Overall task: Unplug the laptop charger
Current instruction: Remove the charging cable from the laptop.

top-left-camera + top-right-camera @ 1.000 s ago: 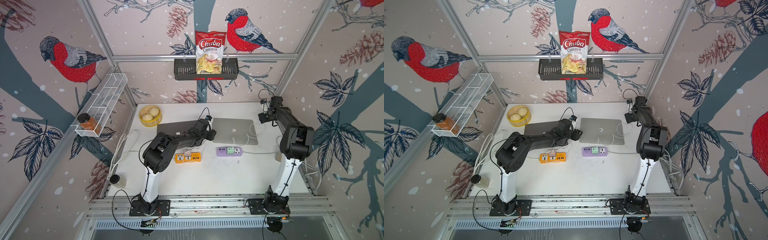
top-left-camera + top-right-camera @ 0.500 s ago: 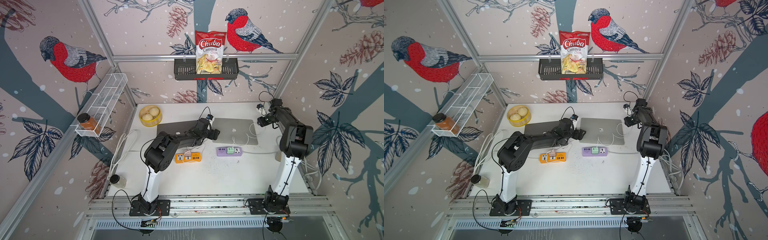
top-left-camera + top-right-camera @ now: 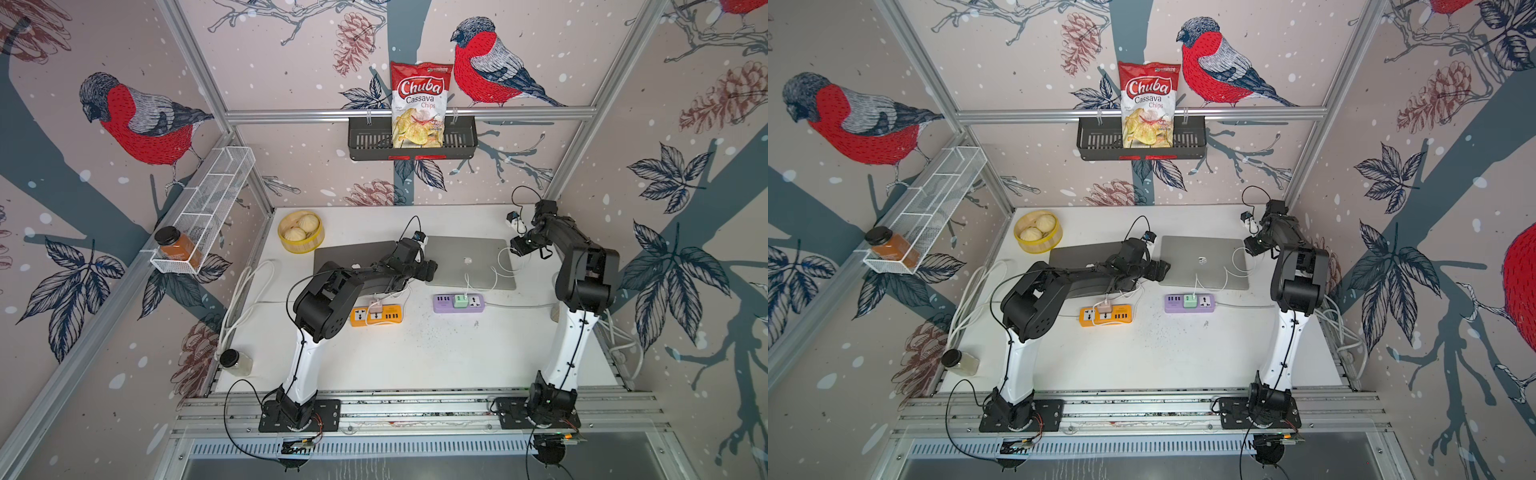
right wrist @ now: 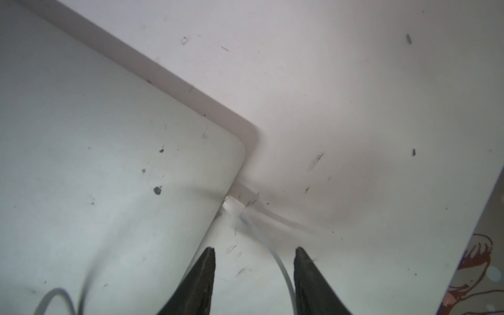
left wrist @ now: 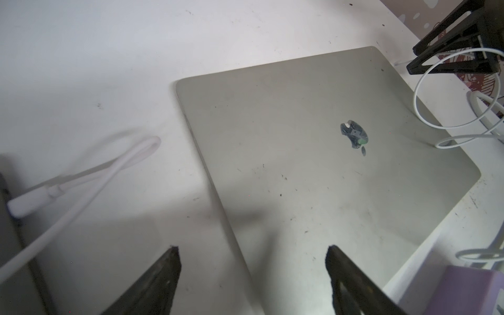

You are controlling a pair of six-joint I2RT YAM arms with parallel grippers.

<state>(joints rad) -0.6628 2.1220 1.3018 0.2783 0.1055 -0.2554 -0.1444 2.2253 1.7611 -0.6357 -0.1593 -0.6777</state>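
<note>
White tabletop [image 3: 415, 353] carries the closed silver laptop [image 3: 469, 257], its white charger connector [image 4: 234, 206] plugged in beside a far corner. My right gripper [image 4: 254, 249] straddles the thin white cable [image 4: 281, 266], jaws apart, gripping nothing; I'd advance onto the connector, then pull straight out. My left gripper [image 5: 252, 247] gapes empty over the opposite edge. The port is blurred.

Thin white charger cable [image 4: 282, 268] curls across the closed silver laptop [image 3: 465, 262], and its small white plug [image 4: 234, 207] sits in the laptop's side edge, near the corner.
</note>
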